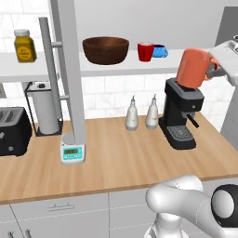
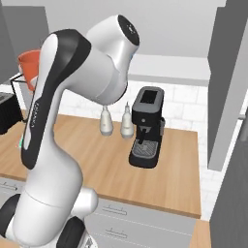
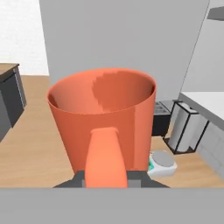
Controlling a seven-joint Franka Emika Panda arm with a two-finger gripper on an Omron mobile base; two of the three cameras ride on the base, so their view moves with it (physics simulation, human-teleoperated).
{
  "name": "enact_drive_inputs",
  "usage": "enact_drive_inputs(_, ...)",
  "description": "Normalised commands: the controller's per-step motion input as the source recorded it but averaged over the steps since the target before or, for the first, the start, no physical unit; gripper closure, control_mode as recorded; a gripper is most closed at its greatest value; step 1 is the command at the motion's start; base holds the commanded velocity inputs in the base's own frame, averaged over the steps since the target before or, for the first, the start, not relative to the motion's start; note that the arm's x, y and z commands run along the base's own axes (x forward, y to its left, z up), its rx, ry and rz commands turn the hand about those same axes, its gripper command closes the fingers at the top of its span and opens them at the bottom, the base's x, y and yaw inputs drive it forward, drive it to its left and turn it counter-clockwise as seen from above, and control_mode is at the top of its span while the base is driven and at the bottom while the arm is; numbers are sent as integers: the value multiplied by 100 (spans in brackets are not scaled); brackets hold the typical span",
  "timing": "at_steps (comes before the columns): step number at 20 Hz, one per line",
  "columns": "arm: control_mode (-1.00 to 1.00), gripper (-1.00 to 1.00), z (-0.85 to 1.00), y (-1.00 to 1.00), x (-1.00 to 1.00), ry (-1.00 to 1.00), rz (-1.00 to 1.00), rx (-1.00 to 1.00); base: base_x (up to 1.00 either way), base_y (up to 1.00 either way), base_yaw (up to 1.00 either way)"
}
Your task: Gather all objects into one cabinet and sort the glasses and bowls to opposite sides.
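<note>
Looks mostly done to me: the dark brown bowl (image 1: 106, 49), red mug (image 1: 145, 51), small blue cup (image 1: 159, 51) and yellow jar (image 1: 24, 45) all sit on the white shelf (image 1: 139, 67) along the top of the frame. The gripper (image 1: 214, 69) pinches the orange mug (image 1: 194, 68) by its handle at upper right, above the coffee machine (image 1: 181, 113). Open shelf beside the blue cup looks roomy toward the shelf's right end.
</note>
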Motion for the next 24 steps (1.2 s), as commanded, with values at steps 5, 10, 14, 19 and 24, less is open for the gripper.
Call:
enact_drive_inputs(5,-100,100,5,-47,74,5,-19,9,0,0,0)
enact_drive_inputs(10,-100,100,-3,-24,90,0,-35,2,0,0,0)
enact_drive_inputs(14,-100,100,0,-31,100,0,-41,-1,0,0,0)
enact_drive_inputs(19,-100,100,0,-63,100,2,-39,-7,0,0,0)
enact_drive_inputs(24,-100,100,0,-58,86,1,-31,-4,0,0,0)
